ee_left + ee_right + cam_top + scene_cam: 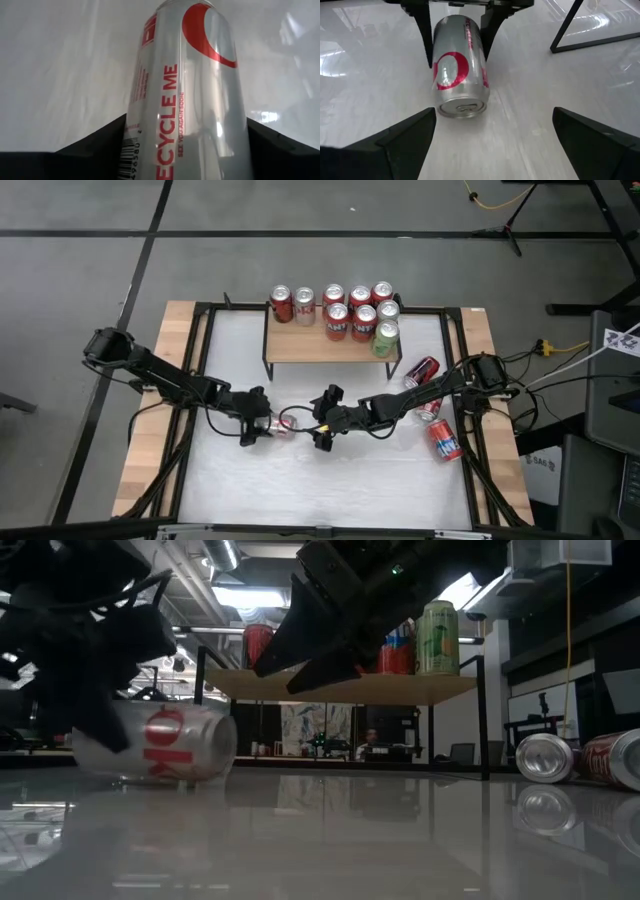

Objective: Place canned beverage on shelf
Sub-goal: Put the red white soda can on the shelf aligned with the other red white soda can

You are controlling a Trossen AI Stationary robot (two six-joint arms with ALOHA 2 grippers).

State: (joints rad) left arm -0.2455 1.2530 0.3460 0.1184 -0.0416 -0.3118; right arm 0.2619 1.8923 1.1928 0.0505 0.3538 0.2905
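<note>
Worktop: white worktop [330, 480] with wooden side edges, on a grey floor; a dim workshop shows beyond it in the low view.
Shelf: the shelf [320, 346] stands at the far side, carrying nine upright cans [345, 310] in rows that reach from the back to near the front edge at the right.
Target can: a silver can with red lettering [277, 424] lies on its side mid-worktop, in front of the shelf.
Left tool: left tool [262, 423] has one finger on each side of the silver can; whether it is clenched yet cannot be told.
Right tool: right tool [322, 423] faces the can's end, fingers spread wide, holding nothing.
Doing it well: probably best to squeeze the can's middle firmly, lift clear, turn it upright, and set it on bare plank away from the standing cans.
Spare cans: three red cans [432, 412] lie near the right arm.
Hard to see: finger contact on the can; free space on the shelf's front.
</note>
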